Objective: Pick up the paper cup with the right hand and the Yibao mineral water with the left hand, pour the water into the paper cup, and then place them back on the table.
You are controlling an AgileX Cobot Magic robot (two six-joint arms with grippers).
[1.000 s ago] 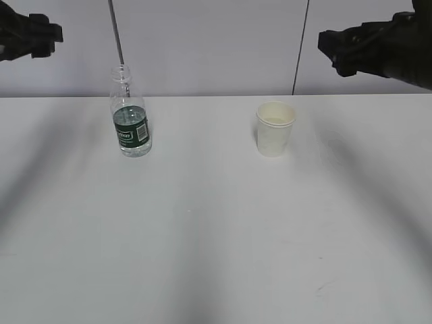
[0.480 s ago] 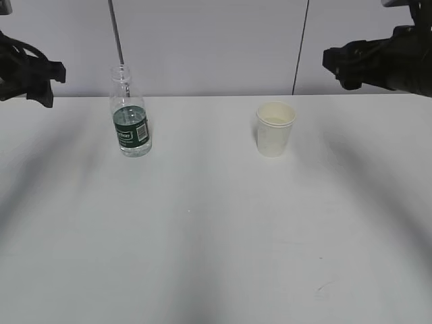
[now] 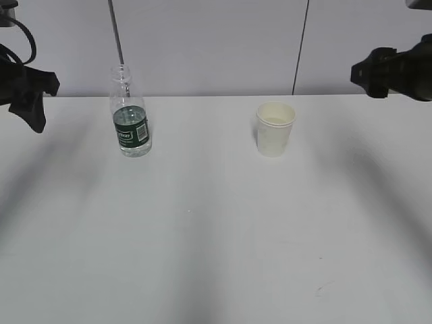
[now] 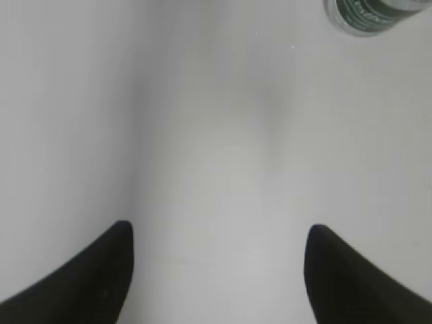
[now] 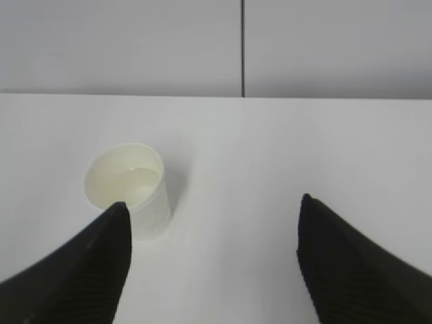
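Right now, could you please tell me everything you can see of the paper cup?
The paper cup is small, plain white, with a rolled rim and a cream inside. It stands upright on the white table, right of the green-labelled bottle and apart from it. Nothing grips or touches it. It seems to be empty, though that is hard to tell.

Clear glossy plastic bottle (image 3: 129, 115), dark green label; matt white paper cup (image 3: 275, 128); smooth matt white table (image 3: 216, 236)
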